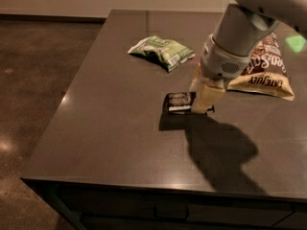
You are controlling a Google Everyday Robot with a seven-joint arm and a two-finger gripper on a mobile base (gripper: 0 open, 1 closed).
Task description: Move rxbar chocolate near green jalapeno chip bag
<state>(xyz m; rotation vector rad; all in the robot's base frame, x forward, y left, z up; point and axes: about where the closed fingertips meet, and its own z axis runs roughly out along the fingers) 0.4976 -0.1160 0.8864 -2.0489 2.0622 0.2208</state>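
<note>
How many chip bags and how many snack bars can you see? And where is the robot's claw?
Chip bags: 2 (green jalapeno chip bag, tan-and-brown chip bag)
Snack bars: 1 (rxbar chocolate, pinched at its right end by the claw)
Total: 3

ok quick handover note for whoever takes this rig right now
The pincer is shut on the right end of the rxbar chocolate, mid-table.
The bar seems slightly raised, with its shadow on the table below it.
The green jalapeno chip bag lies further back and left, apart from the bar.
Done: bar grasped.
Left: carry it toward the green bag, set it down beside it, release.
</note>
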